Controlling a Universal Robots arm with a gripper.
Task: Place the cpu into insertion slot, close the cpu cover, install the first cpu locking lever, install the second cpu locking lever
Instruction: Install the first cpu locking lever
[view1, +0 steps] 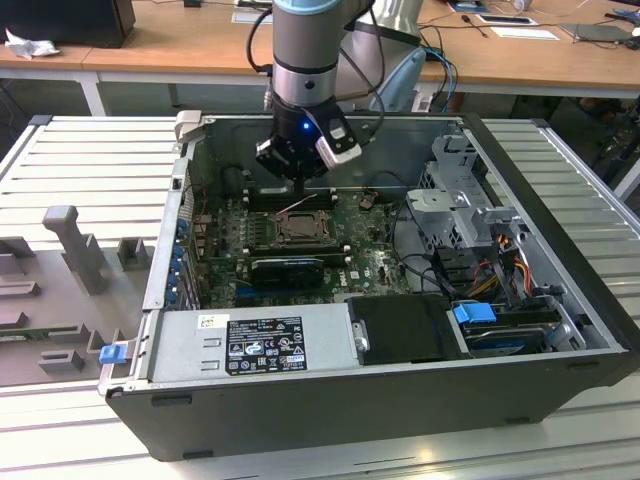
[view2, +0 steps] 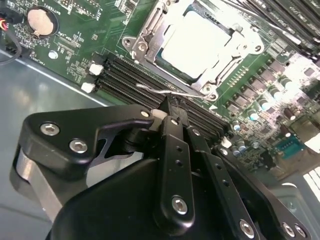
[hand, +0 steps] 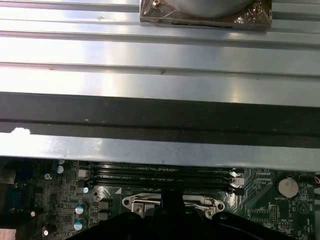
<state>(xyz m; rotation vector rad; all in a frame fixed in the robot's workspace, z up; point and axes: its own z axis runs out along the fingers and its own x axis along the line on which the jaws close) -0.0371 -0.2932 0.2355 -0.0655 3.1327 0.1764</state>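
Observation:
The cpu (view2: 200, 42), a pale silvery square, lies in the insertion slot (view1: 298, 229) on the green motherboard. The cpu cover (view2: 150, 27), a metal frame with a square window, lies flat over it. A thin wire locking lever (view2: 150, 89) runs along the socket's edge, standing free of its catch. In the exterior view it slants up from the socket. My gripper (view2: 169, 109) is shut, its tips right at this lever, beside the socket. In the exterior view the gripper (view1: 300, 186) hangs just behind the socket, inside the case. The first wrist view shows the socket's rim (hand: 172, 202).
Black memory slots (view2: 130, 75) lie between the gripper and the socket. A coin battery (view2: 41, 22) sits off to the side. The power supply (view1: 255, 340), a blue-tabbed drive bay (view1: 475, 312), the metal drive cage (view1: 470, 200) and cables crowd the case (view1: 330, 420).

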